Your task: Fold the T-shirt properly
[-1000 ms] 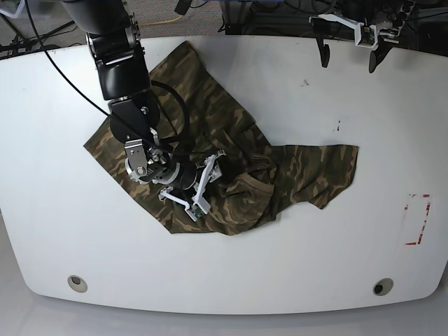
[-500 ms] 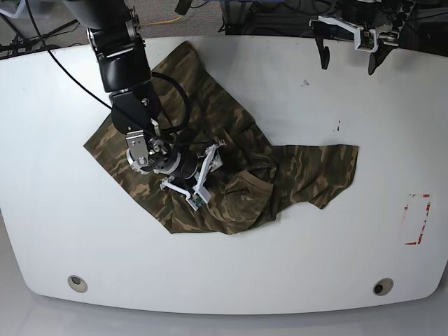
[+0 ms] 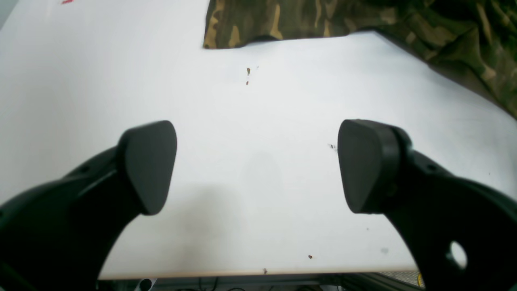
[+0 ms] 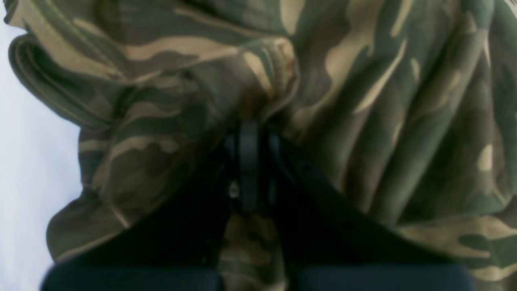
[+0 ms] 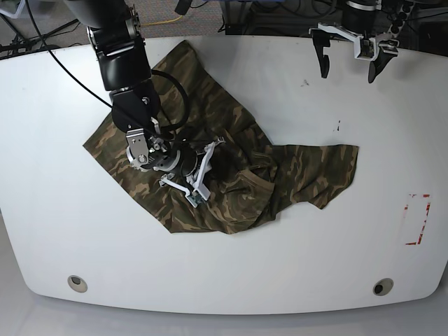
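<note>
- The shirt (image 5: 217, 150) lies crumpled across the middle of the white bench (image 5: 231, 276), one part reaching toward 11 o'clock, another toward 3 o'clock, unfolded.
- The right claw (image 5: 204, 171) sits low on the shirt's centre. Over the last second it has crept a little toward 12 o'clock, and its white fingers now look drawn closer together than before.
- That reads as a grasp just made on a bunched fold near the collar, so a lift or drag to spread the cloth seems the likely next step; folding proper has not begun.
- The right wrist view shows what the base view cannot: the right claw (image 4: 249, 133) has its dark fingers pressed together, with camouflage cloth gathered into pleats at the tips, so it appears clamped on the shirt (image 4: 363, 101).
- The left claw (image 5: 348, 59) hangs at the bench's far edge, about 1 o'clock, well apart from the shirt; it has barely shifted.
- Its wrist view confirms the left claw (image 3: 258, 165) is spread wide and empty, with bare bench (image 3: 258, 121) between the pads.
- That view also shows a hem of the shirt (image 3: 282, 20) at its top and small dark specks on the bench.
</note>
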Available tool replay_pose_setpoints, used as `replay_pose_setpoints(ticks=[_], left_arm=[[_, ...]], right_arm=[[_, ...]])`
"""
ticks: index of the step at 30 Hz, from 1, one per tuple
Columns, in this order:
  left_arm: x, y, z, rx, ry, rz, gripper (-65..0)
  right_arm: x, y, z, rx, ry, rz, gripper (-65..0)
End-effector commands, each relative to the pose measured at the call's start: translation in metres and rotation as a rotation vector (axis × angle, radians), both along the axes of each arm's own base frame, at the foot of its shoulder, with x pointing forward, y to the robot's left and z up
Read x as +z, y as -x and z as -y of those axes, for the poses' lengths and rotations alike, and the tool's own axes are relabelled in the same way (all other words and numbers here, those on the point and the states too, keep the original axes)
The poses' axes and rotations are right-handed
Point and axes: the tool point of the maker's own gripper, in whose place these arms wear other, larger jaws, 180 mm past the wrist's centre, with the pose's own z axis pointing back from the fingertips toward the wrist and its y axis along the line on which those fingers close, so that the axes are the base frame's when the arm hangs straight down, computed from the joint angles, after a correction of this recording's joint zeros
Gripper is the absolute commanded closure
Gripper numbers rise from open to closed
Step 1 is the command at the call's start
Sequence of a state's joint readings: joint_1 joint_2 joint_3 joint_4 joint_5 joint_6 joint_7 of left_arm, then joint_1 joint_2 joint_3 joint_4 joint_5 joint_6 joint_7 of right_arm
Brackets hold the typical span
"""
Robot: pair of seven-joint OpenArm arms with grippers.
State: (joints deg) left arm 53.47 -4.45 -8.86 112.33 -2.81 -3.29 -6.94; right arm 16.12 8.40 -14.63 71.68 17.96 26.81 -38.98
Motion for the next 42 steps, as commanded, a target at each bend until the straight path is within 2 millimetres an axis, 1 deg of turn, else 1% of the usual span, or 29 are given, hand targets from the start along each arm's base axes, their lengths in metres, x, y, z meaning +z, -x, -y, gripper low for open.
replay_pose_setpoints(ticks=[1, 6, 7, 8, 10, 11, 14, 15, 17, 18, 19, 21, 23, 27, 29, 31, 34, 36, 39, 42], left_arm=[[0.009, -0.004, 0.009, -0.025, 0.015, 0.040, -59.9], [0.009, -0.009, 0.029, -0.063, 0.061, 0.048, -59.9], [0.008, -0.008, 0.037, -0.075, 0.078, 0.046, -59.9], [0.008, -0.009, 0.042, -0.095, 0.086, 0.047, -59.9], [0.009, -0.013, 0.054, -0.137, 0.103, 0.056, -59.9], [0.009, -0.013, 0.064, -0.173, 0.119, 0.055, -59.9], [0.010, -0.014, 0.086, -0.252, 0.150, 0.059, -59.9], [0.010, -0.013, 0.095, -0.283, 0.164, 0.055, -59.9], [0.006, -0.011, 0.106, -0.319, 0.174, 0.027, -59.9], [0.002, -0.010, 0.112, -0.342, 0.178, 0.000, -59.9], [-0.001, -0.010, 0.118, -0.358, 0.178, -0.021, -59.9], [-0.003, -0.015, 0.125, -0.376, 0.184, -0.035, -59.9], [-0.005, -0.020, 0.136, -0.404, 0.187, -0.053, -59.9], [-0.012, -0.019, 0.158, -0.464, 0.195, -0.116, -59.9], [-0.013, -0.023, 0.167, -0.486, 0.194, -0.135, -59.9], [-0.014, -0.024, 0.175, -0.510, 0.193, -0.150, -59.9], [-0.025, -0.022, 0.191, -0.556, 0.191, -0.197, -59.9], [-0.031, -0.023, 0.202, -0.567, 0.205, -0.216, -59.9], [-0.042, -0.021, 0.211, -0.563, 0.220, -0.244, -59.9], [-0.047, -0.029, 0.216, -0.545, 0.235, -0.246, -59.9]], right_arm=[[0.032, -0.018, -0.006, 0.005, -0.035, 0.096, 0.0], [0.070, -0.026, -0.015, 0.026, -0.057, 0.203, 0.0], [0.081, -0.029, -0.016, 0.032, -0.061, 0.234, 0.0], [0.098, -0.035, -0.018, 0.039, -0.066, 0.278, 0.0], [0.119, -0.042, -0.021, 0.047, -0.070, 0.332, 0.0], [0.132, -0.046, -0.022, 0.052, -0.074, 0.366, 0.0], [0.167, -0.057, -0.024, 0.064, -0.075, 0.457, 0.0], [0.183, -0.062, -0.025, 0.068, -0.077, 0.496, 0.0], [0.204, -0.069, -0.025, 0.073, -0.077, 0.548, 0.0], [0.219, -0.074, -0.026, 0.077, -0.077, 0.584, 0.0], [0.231, -0.079, -0.026, 0.078, -0.075, 0.609, 0.0], [0.245, -0.084, -0.025, 0.078, -0.072, 0.639, 0.0], [0.262, -0.092, -0.018, 0.075, -0.052, 0.679, 0.0], [0.284, -0.100, -0.013, 0.073, -0.037, 0.727, 0.0], [0.293, -0.102, -0.012, 0.073, -0.035, 0.747, 0.0], [0.297, -0.103, -0.012, 0.073, -0.033, 0.755, 0.0], [0.297, -0.103, -0.011, 0.072, -0.032, 0.756, 0.0], [0.295, -0.104, -0.006, 0.068, -0.018, 0.753, 0.0], [0.293, -0.104, -0.005, 0.067, -0.019, 0.749, 0.0], [0.292, -0.103, -0.006, 0.068, -0.020, 0.748, 0.0]])
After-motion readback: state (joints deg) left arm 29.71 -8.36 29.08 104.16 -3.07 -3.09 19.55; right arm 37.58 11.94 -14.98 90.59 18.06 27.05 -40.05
